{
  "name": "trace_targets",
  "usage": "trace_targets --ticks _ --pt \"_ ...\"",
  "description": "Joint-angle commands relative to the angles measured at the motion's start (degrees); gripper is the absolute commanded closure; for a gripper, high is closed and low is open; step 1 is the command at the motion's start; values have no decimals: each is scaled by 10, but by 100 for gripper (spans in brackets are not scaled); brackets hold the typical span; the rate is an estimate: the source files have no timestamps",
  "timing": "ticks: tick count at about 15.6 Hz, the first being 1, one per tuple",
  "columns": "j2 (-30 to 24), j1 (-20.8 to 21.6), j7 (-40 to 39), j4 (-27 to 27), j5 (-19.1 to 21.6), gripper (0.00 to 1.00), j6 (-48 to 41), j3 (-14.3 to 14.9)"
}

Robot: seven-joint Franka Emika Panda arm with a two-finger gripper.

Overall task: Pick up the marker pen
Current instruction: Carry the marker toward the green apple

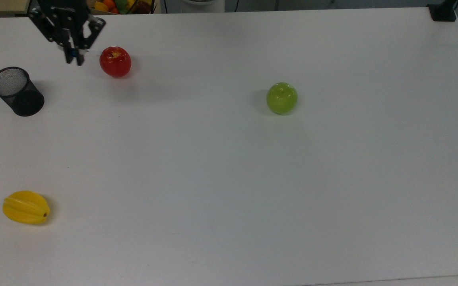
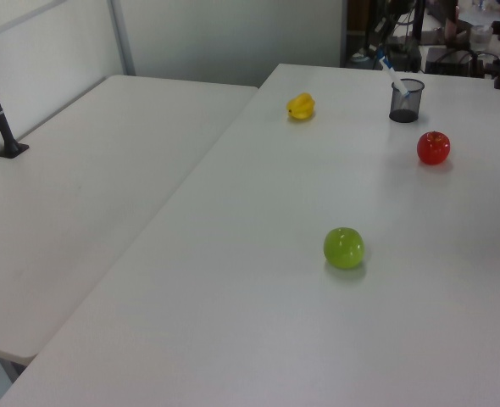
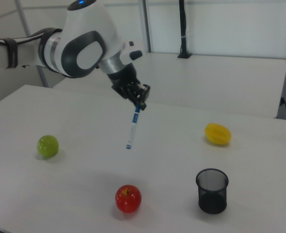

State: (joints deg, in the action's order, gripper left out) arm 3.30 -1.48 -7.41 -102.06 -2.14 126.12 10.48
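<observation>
The marker pen [image 3: 133,127], white with a blue cap, hangs almost upright in the air with my gripper [image 3: 140,103] shut on its capped top end. In the top view my gripper [image 1: 74,59] hovers just left of the red apple [image 1: 115,61], and a bit of the pen's blue [image 1: 71,52] shows between the fingers. The left view has the marker pen [image 2: 394,77] slanting above the black mesh cup [image 2: 406,100], fully out of it.
The mesh cup [image 1: 16,91] stands near the top view's left edge. A green apple [image 1: 281,98] sits mid-table and a yellow star fruit [image 1: 26,207] at the top view's lower left, all on the white table [image 1: 229,178]. A fruit basket [image 1: 121,5] lies beyond the far edge.
</observation>
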Motion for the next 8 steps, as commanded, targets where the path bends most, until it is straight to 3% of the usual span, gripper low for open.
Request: trace_targets --ticks 1,8 --pt "-8 0 37 -14 9 100 -53 -60" --pt "39 1 86 -15 58 100 -102 -164"
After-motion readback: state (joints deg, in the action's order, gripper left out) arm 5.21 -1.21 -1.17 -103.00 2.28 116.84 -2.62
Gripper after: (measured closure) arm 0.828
